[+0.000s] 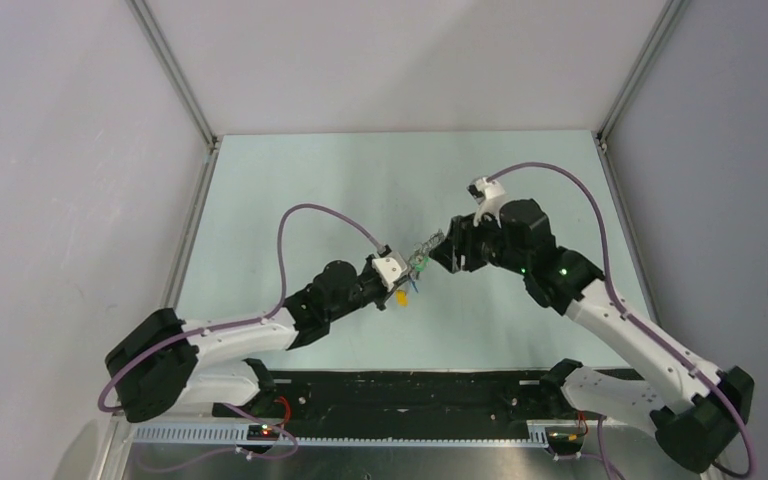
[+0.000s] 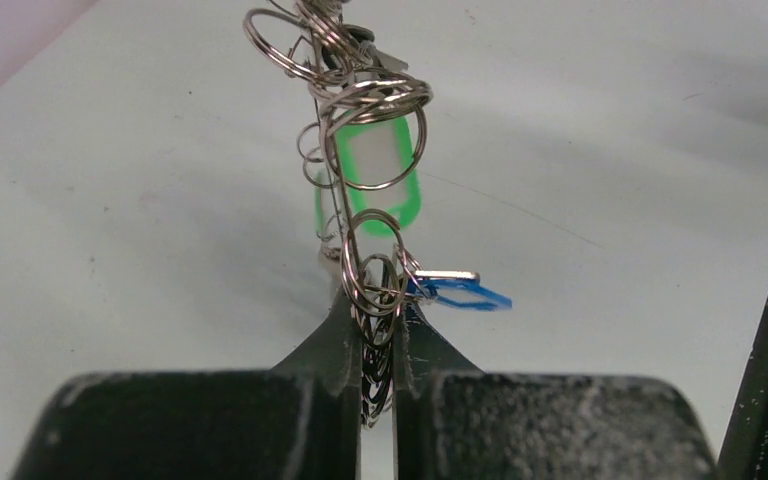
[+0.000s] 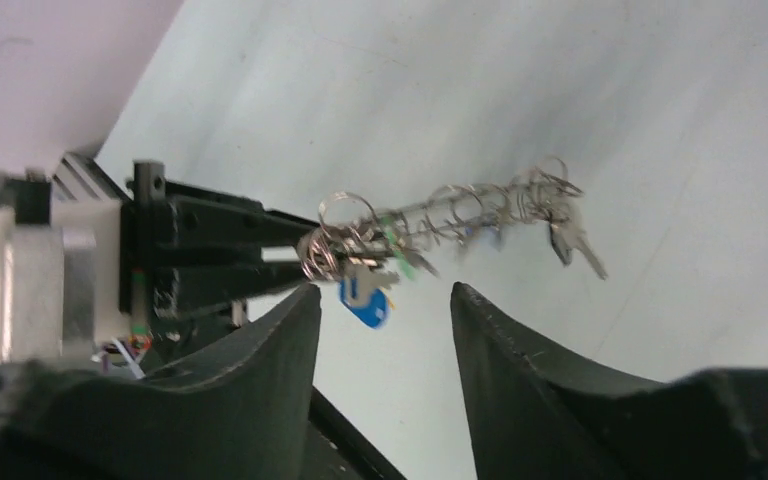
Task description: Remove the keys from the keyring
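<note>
My left gripper (image 2: pixel 375 305) is shut on one end of a chain of small silver split rings (image 2: pixel 345 100), held in the air above the table. A green tag (image 2: pixel 375 170) and a blue tag (image 2: pixel 465 293) hang on the chain. In the right wrist view the chain (image 3: pixel 450 212) stretches out from the left fingers (image 3: pixel 220 225), with a blue tag (image 3: pixel 365 300) below it and a small metal key (image 3: pixel 575 243) at its free end. My right gripper (image 3: pixel 385 290) is open and empty, just short of the chain. No large flat ring is in view.
A pale green table (image 1: pixel 340 190) lies under both arms, with white walls and metal corner posts (image 1: pixel 175 70) around it. A black rail (image 1: pixel 410 390) runs along the near edge. A small yellow tag (image 1: pixel 400 296) hangs below the left gripper (image 1: pixel 407 272).
</note>
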`<state>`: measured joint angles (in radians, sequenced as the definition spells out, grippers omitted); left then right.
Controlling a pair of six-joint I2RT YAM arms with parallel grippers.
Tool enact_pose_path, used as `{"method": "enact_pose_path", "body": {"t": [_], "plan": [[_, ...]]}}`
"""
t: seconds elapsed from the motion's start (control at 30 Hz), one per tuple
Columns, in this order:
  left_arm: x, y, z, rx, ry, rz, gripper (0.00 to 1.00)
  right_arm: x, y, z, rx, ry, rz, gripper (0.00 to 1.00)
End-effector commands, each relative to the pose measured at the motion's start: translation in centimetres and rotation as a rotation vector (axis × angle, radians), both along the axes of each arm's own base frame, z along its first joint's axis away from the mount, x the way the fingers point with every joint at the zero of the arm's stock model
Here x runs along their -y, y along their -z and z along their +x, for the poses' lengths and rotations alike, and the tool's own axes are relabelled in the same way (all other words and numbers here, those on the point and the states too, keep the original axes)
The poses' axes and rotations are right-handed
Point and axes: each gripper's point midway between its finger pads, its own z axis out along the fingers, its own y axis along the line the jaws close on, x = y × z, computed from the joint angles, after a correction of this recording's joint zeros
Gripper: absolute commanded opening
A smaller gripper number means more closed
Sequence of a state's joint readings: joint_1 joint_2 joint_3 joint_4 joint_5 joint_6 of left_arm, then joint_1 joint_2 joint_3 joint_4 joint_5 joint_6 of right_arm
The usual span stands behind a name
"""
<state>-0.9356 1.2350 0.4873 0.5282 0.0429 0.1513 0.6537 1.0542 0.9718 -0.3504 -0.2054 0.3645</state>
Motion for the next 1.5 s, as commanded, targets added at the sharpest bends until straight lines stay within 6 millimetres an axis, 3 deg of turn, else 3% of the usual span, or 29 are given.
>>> {"method": "enact_pose_path", "body": {"t": [0.0,0.1,0.17,0.2,0.23,0.37,0.47,0.63,1.0,1.13,1.2,1.3,1.47], "plan": [[-0.4,-3.1,0.0,0.126,0.019,-0.042,0.00,2.5,-1.5,-1.1,0.210,-0.044,-0.085,0.60],[-0.4,-3.4,-0.3,0.147,0.037,-0.041,0.00,4.0,-2.7,-1.2,0.375,-0.033,-0.103,0.61],[0.1,-2.9,-1.6,0.190,0.142,-0.010,0.00,3.8,-3.1,-2.0,0.506,-0.111,-0.104,0.70],[0.5,-2.3,-2.8,0.228,0.234,0.016,0.00,3.7,-3.2,-2.1,0.581,-0.153,-0.129,0.80],[0.4,-2.2,-3.5,0.243,0.267,0.019,0.00,3.3,-3.5,-2.7,0.647,-0.194,-0.103,0.82],[-0.2,-2.7,-4.6,0.306,0.313,0.009,0.00,3.0,-4.3,-2.9,0.812,-0.263,-0.152,0.78],[-0.6,-2.6,-5.7,0.390,0.377,0.029,0.00,2.4,-2.9,-3.5,0.920,-0.417,-0.260,0.71],[-1.3,-3.4,-6.2,0.434,0.376,0.004,0.00,0.8,-1.7,-5.6,1.023,-0.650,-0.282,0.67],[-1.9,-4.4,-6.2,0.457,0.342,-0.027,0.00,-1.0,1.1,-7.3,1.028,-0.851,-0.319,0.61],[-2.1,-5.0,-6.3,0.467,0.335,-0.046,0.00,-1.8,2.0,-6.9,1.016,-0.869,-0.354,0.48],[-2.1,-5.3,-6.4,0.467,0.335,-0.061,0.04,-2.2,2.3,-6.5,1.026,-0.870,-0.381,0.36],[-2.2,-5.8,-6.5,0.448,0.317,-0.097,0.16,-2.5,1.8,-5.0,1.064,-0.813,-0.431,0.01],[-3.7,-6.8,-3.8,0.376,0.113,-0.164,0.43,-0.8,-0.9,-2.6,1.157,-0.642,-0.539,0.00]]}}
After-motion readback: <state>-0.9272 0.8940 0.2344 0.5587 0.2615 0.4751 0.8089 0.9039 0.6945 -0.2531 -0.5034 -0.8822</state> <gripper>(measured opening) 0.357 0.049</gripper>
